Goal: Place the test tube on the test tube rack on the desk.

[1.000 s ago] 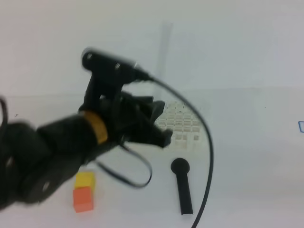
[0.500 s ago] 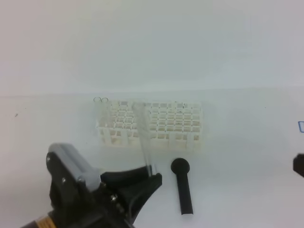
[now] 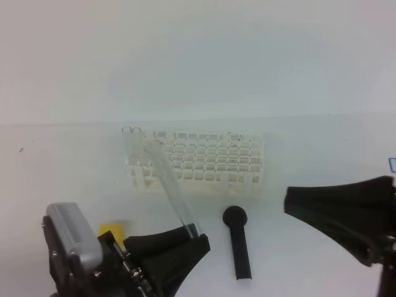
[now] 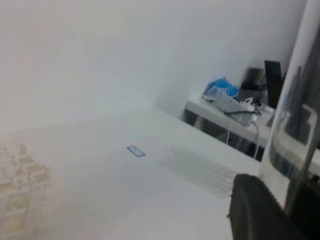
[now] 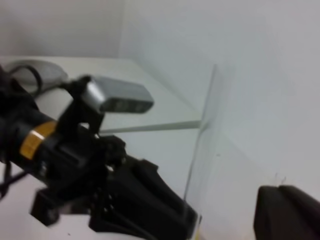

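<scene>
Clear, colourless glass or plastic, the slim test tube [image 3: 166, 185] is pinched at its lower end between the narrowly parted black fingers of the left hand [image 3: 193, 237], low in the exterior high view. Its long axis leans up and away to the left, so the rimmed upper end overlaps the far-left part of the white plastic lattice test tube rack [image 3: 213, 158] standing on the plain white table [image 3: 322, 142]. The rack thus lies straight beyond the left hand, which is the nearer one. The right hand [image 3: 291, 201], fully closed and holding nothing, points in from the right, apart from the rack. A black round-headed stick [image 3: 238, 241] lies just in front of the rack. No brand, label or legible writing shows.
</scene>
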Action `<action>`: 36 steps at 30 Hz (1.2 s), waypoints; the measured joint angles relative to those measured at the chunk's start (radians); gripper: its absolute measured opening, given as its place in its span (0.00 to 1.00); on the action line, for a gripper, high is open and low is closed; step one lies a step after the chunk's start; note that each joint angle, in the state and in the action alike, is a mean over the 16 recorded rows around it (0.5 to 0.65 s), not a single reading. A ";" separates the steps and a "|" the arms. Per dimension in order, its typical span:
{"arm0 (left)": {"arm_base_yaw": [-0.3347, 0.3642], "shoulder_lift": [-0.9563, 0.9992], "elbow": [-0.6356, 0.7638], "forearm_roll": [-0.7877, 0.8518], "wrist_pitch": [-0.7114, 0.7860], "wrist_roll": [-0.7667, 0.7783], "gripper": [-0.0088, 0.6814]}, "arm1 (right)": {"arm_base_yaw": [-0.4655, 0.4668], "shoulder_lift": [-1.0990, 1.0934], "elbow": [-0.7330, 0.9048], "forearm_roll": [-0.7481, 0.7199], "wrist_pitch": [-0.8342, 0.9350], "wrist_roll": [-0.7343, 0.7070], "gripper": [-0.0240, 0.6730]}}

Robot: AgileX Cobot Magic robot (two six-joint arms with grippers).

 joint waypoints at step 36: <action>-0.001 0.000 0.020 0.152 0.104 -0.045 0.16 | 0.005 0.496 -0.257 0.165 0.369 -0.029 0.57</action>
